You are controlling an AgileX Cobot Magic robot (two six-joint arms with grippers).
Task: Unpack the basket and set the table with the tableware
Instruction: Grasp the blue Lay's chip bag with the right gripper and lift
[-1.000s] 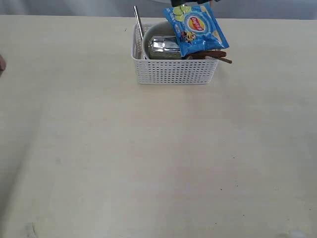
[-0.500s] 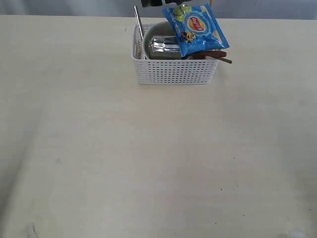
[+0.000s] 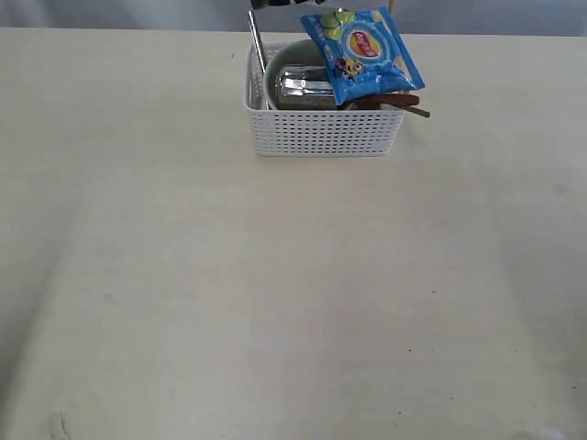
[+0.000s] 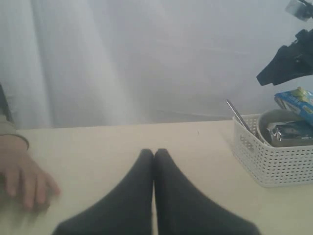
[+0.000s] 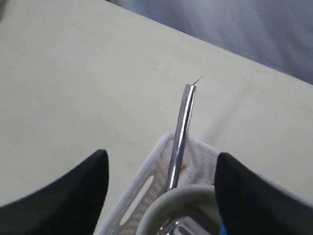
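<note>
The white basket (image 3: 321,131) stands at the far middle of the table (image 3: 275,293). It holds a cream bowl (image 3: 274,72), a shiny steel cup (image 3: 303,86) lying in the bowl, and an upright steel utensil handle (image 3: 256,38). Reddish-brown wooden pieces (image 3: 404,101) poke over its right rim. My right gripper (image 5: 161,155) hangs open just above the basket's left end, its fingers on either side of the steel handle (image 5: 182,127) without touching it. My left gripper (image 4: 154,152) is shut and empty over bare table, left of the basket (image 4: 274,166).
A blue chip bag (image 3: 362,50) lies across the basket's right half, covering what is under it. A person's hand (image 4: 24,178) rests on the table at the left, seen in the left wrist view. Pale curtains hang behind the table.
My right gripper has shifted left above the basket, from over the chip bag to over the steel handle. A hand at the exterior view's left edge has gone.
</note>
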